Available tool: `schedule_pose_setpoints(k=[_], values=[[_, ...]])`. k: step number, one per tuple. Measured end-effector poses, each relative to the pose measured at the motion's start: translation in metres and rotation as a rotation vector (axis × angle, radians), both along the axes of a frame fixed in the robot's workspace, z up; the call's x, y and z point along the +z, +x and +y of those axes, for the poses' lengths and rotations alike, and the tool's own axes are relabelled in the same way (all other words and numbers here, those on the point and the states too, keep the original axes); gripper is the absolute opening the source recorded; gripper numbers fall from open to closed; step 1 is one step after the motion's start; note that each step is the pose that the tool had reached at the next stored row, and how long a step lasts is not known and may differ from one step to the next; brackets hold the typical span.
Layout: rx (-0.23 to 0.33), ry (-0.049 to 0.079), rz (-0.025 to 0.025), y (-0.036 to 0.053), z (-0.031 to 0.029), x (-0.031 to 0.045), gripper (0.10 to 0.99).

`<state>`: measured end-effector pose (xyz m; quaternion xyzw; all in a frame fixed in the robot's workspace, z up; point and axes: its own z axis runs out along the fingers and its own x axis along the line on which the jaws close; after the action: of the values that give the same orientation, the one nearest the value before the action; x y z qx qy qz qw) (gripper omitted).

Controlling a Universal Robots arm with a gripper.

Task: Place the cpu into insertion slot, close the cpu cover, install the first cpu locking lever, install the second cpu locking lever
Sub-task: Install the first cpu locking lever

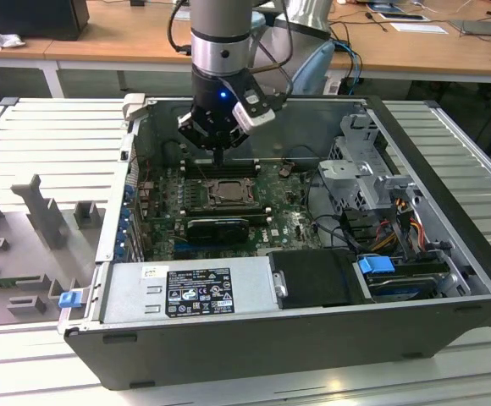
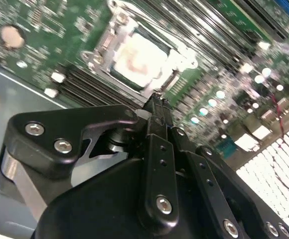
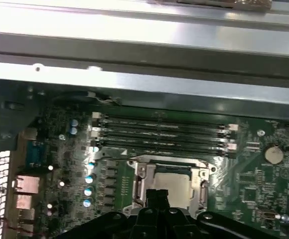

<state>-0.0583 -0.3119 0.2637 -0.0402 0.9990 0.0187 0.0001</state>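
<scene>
The gripper point(image 1: 218, 156) hangs inside the open computer case point(image 1: 313, 334), just above the socket point(image 1: 206, 198). In both wrist views its two black fingers are pressed tight together. They hold nothing that I can see. The tip is right by one edge of the socket, but I cannot tell if it touches.

The chip point(image 2: 140, 55) lies flat in the socket. It is a small square with a pale, shiny grey top. The cover point(image 3: 140, 175) looks like it is down over it. It is a thin metal frame with a big square window, and the chip shows through. I cannot tell if the thin locking levers are hooked in.

I think the chip is light, stiff and easy to hurt, so it should only be held by its sides. The cover is thin, hard metal and looks slippery. It would bend if pushed wrong. The board point(image 3: 246, 177) around it is green and bumpy with tiny parts. Long black slots point(image 3: 159, 130) run just beside the socket.
</scene>
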Motion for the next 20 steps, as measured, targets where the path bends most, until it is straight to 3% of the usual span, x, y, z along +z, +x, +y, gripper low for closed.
schedule_pose_setpoints(k=[3, 10, 15, 20], values=[[0.000, 0.000, 0.0000, -0.0178, 0.0002, -0.0006, 0.106], [-0.003, 0.000, -0.0001, -0.0429, 0.0024, -0.0017, 0.106], [-0.003, 0.000, 0.0000, -0.0540, 0.0045, -0.0041, 0.106], [-0.003, 0.000, 0.0000, -0.0560, 0.0118, -0.0054, 0.106]])
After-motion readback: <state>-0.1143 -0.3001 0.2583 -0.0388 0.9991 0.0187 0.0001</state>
